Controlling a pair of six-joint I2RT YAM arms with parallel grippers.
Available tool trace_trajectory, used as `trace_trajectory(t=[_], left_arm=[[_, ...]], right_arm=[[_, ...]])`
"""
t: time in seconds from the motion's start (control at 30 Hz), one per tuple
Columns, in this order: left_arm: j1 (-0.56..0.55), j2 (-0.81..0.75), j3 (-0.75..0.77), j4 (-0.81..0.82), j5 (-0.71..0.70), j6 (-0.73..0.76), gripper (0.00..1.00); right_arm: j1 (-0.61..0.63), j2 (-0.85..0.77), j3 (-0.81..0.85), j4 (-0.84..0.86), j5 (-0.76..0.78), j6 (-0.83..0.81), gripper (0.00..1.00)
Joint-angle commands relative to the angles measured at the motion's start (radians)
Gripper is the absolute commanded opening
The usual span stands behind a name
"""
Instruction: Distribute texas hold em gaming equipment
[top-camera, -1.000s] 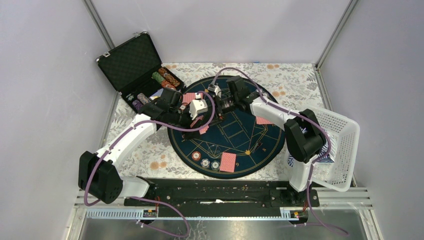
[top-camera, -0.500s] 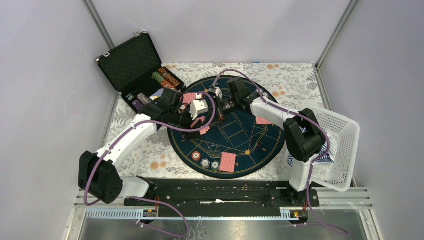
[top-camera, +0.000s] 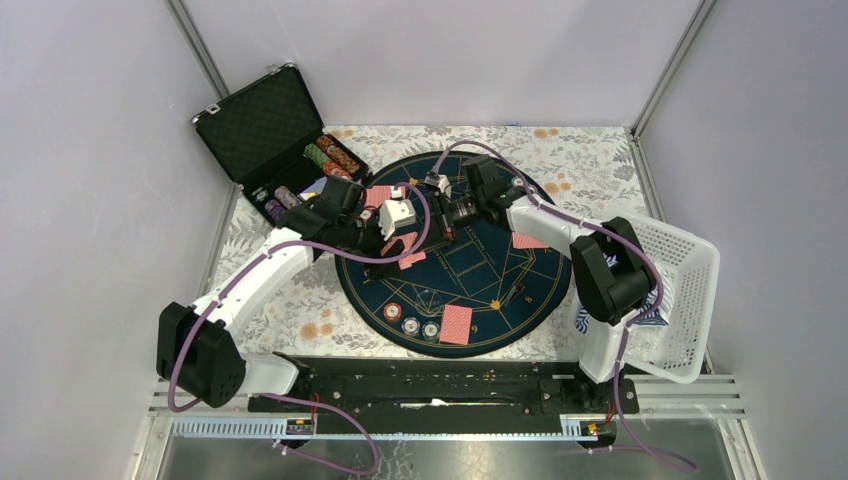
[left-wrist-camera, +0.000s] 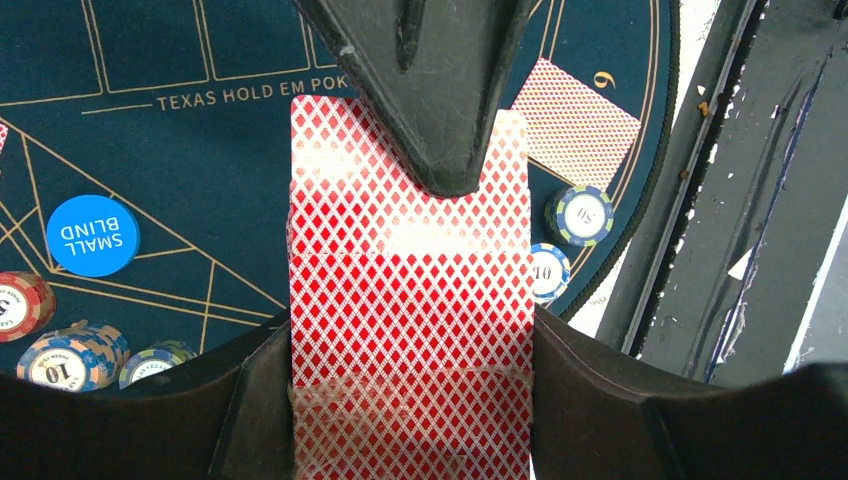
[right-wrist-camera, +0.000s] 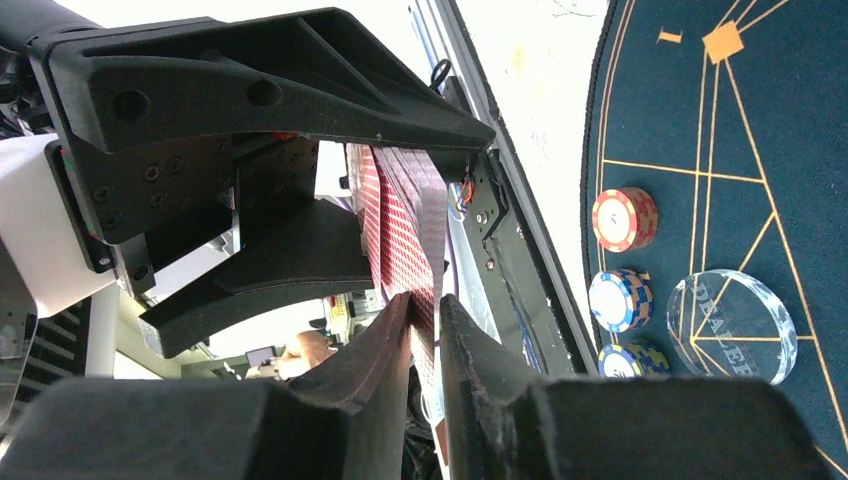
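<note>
My left gripper (left-wrist-camera: 410, 400) (top-camera: 398, 238) is shut on a deck of red-backed playing cards (left-wrist-camera: 410, 290), gripped by its long edges above the left part of the round blue poker mat (top-camera: 500, 280). My right gripper (right-wrist-camera: 425, 310) (top-camera: 447, 215) meets it from the right and is shut on the deck's top card (right-wrist-camera: 400, 240); one of its fingers (left-wrist-camera: 430, 100) lies over the deck's far end. Single cards lie on the mat (top-camera: 456, 323) (top-camera: 528, 240) (top-camera: 378, 195). Poker chips (top-camera: 410, 325) sit at the mat's near edge. A blue small-blind disc (left-wrist-camera: 93, 235) and a clear dealer button (right-wrist-camera: 730, 325) lie on the mat.
An open black case (top-camera: 265, 125) with rows of chips (top-camera: 330, 155) stands at the back left. A white basket (top-camera: 680, 290) lies tipped at the right, beside the right arm's base. The floral cloth (top-camera: 580, 160) covers the table around the mat.
My right gripper has shifted slightly to the right while staying against the deck. The left arm has hardly moved.
</note>
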Motion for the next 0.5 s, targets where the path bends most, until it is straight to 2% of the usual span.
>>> trace_trajectory(t=[0.0,0.47], left_arm=[[0.004,-0.034,0.015,0.043,0.043,0.018,0.0],[0.004,-0.042,0.013,0.043,0.041,0.019,0.0]], right_arm=[[-0.014,-0.056,-0.009,0.009,-0.003,-0.002,0.24],[-0.069,-0.119,-0.038,-0.035,-0.016,-0.027,0.22]])
